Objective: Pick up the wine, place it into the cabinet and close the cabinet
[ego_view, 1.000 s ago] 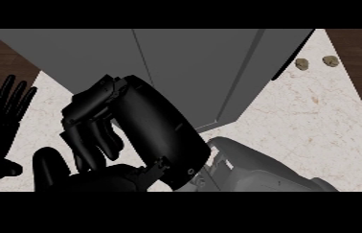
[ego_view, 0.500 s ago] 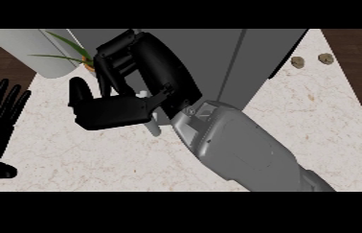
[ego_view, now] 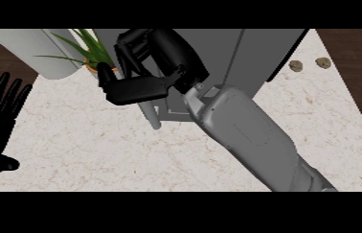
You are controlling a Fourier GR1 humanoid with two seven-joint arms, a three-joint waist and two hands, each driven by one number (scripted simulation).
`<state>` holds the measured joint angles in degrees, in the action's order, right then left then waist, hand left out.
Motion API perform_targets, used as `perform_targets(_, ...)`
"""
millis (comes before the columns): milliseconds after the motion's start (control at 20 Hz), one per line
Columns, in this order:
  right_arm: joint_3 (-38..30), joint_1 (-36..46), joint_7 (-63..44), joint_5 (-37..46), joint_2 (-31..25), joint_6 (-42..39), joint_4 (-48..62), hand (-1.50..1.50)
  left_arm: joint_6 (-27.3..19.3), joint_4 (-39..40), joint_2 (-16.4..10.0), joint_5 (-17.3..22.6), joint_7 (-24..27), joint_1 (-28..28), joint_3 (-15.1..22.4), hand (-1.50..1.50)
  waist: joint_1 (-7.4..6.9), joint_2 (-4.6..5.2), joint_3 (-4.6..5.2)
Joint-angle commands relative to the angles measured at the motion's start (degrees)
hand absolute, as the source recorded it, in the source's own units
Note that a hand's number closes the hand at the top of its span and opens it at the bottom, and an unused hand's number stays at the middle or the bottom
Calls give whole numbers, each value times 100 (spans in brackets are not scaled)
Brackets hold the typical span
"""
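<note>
The wine shows nowhere in the head view. My right hand point(ego_view: 166, 59) is raised in front of the grey cabinet point(ego_view: 219, 50), its forearm point(ego_view: 247, 136) running in from the lower right. Its fingers point(ego_view: 130, 47) are loosely bent near the cabinet's left side and its thumb point(ego_view: 138, 90) is spread wide below them, with nothing in the gap between. A narrow grey door handle point(ego_view: 153, 116) hangs just under the thumb. My left hand point(ego_view: 10, 102) rests open at the left edge, fingers up.
A potted green plant point(ego_view: 86, 47) and a white cylinder point(ego_view: 35, 52) stand at the back left, close to the right hand's fingers. Two small brown objects point(ego_view: 295, 65) lie on the speckled counter point(ego_view: 84, 145) right of the cabinet.
My right hand has moved up and away from me to the cabinet front. The plant and white cylinder have come into sight.
</note>
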<state>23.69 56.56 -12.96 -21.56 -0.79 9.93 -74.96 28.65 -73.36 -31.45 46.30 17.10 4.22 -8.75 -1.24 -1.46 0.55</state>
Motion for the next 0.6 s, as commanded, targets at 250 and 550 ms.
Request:
perform_targets(250,-508,-112,366,163,-553,-392,898,150,-33,65,121,-65,-48,97,13,-150,75,182,-53)
perform_targets(550,-701,-68,626,111,-680,-661,1261,150,124,40,90,-12,-131,186,49,-150,38,208,-53)
